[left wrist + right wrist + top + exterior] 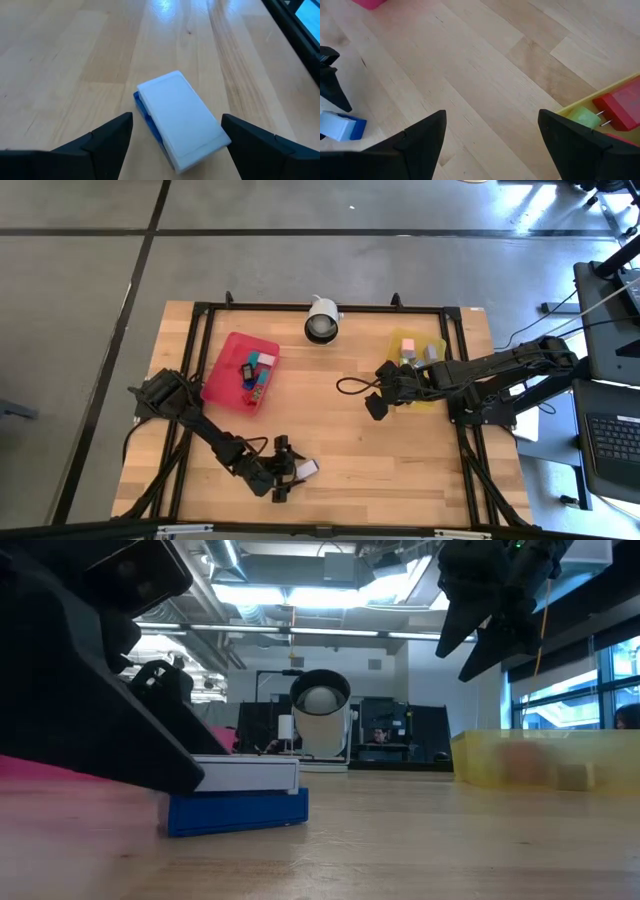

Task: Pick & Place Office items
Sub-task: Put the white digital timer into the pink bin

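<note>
Fingers spread wide, the left gripper (175, 145) straddles a white-topped blue block (180, 117) lying near the table's (400, 460) front edge, apparently lined up to grasp it, while the right gripper (490, 145), equally open, hovers beside the yellow tray (436, 343)

Table (340, 440): pale wooden planks with visible grain, smooth and showing a soft sheen under the lights. Frame (330, 307) edging the table: matt black metal. Red tray (222, 375): opaque glossy plastic. Yellow tray (490, 755): translucent plastic, cloudy walls. Block (177, 120) lying on the table near the left gripper (175, 145): smooth white matt top over a ridged blue plastic base. Gripper fingers (100, 145): matt black plastic.
</note>
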Controlling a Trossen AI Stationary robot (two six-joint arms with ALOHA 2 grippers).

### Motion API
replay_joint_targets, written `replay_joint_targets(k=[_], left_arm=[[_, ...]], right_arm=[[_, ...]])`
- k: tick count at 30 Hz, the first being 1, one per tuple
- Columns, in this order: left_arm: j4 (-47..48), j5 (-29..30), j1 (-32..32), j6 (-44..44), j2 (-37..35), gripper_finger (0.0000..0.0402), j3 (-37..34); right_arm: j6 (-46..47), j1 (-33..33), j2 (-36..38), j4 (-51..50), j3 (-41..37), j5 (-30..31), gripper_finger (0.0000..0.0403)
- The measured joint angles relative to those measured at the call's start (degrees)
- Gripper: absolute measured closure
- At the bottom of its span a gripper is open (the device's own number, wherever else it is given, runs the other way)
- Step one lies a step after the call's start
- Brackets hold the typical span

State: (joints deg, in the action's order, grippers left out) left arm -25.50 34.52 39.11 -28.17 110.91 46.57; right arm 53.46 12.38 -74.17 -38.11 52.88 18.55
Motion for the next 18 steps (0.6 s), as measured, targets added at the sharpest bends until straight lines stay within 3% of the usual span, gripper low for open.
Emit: replay_joint_targets(k=[18], left_arm=[[1.7, 1.9, 0.0, -2.6, 0.0, 0.0217, 0.0]], right_arm=[[0.0, 0.0, 0.0, 0.0, 0.0, 0.0, 0.0085]])
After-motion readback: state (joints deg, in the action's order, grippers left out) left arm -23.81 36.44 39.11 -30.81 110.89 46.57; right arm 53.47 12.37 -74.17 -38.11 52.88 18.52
